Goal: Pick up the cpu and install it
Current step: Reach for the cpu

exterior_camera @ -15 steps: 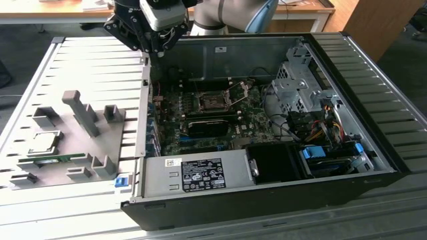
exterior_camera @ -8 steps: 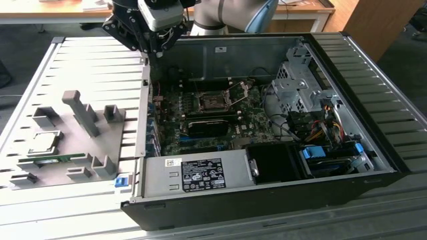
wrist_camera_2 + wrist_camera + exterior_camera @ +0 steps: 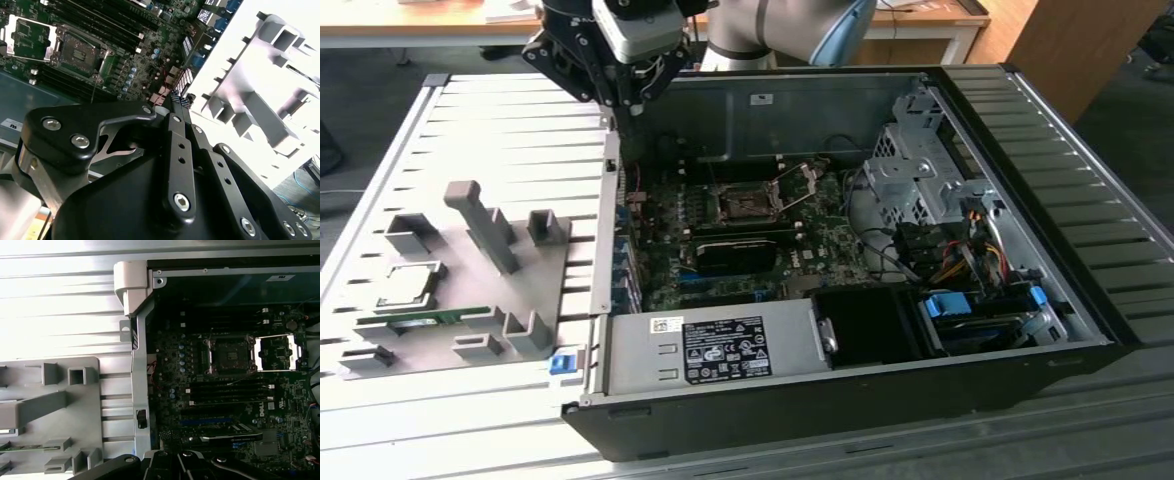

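Hovering with my gripper (image 3: 179,101) pressed together and empty, I'd take the light, easily scratched cpu (image 3: 407,285) by its edges.

Soft daylight, fixture plate (image 3: 232,55) glaring white in second wrist view (overexposed), case interior (image 3: 225,302) dim

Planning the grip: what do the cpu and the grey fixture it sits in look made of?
The cpu: top looks like bare metal, silvery with a bright sheen; the thin tan-green rim suggests circuit board. The fixture: matte, even grey with moulded blocks, probably plastic, though painted metal is possible.
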`<move>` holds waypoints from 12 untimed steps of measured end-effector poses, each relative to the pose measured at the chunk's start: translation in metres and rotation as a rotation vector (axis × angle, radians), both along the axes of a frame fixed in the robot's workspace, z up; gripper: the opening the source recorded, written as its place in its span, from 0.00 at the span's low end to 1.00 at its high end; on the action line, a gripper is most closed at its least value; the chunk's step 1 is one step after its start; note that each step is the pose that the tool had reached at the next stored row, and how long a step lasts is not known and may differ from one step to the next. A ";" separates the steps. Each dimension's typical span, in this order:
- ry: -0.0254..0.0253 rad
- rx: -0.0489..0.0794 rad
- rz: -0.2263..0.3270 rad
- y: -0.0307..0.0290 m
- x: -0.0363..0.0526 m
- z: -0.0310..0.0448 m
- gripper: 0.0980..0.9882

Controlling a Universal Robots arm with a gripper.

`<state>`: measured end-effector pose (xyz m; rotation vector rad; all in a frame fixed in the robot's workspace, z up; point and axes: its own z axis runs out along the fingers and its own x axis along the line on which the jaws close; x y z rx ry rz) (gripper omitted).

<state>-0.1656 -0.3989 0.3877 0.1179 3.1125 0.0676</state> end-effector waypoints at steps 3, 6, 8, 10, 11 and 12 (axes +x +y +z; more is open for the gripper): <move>-0.0001 0.000 0.000 0.0000 -0.0009 -0.0002 0.01; 0.0000 0.000 0.000 0.0000 -0.0018 -0.0003 0.01; -0.0001 0.000 0.000 0.0000 -0.0024 -0.0005 0.01; 0.0000 0.000 0.000 0.0000 -0.0030 -0.0006 0.01; 0.0000 0.000 0.000 0.0000 -0.0033 -0.0007 0.01; 0.0000 0.000 0.000 0.0000 -0.0036 -0.0007 0.01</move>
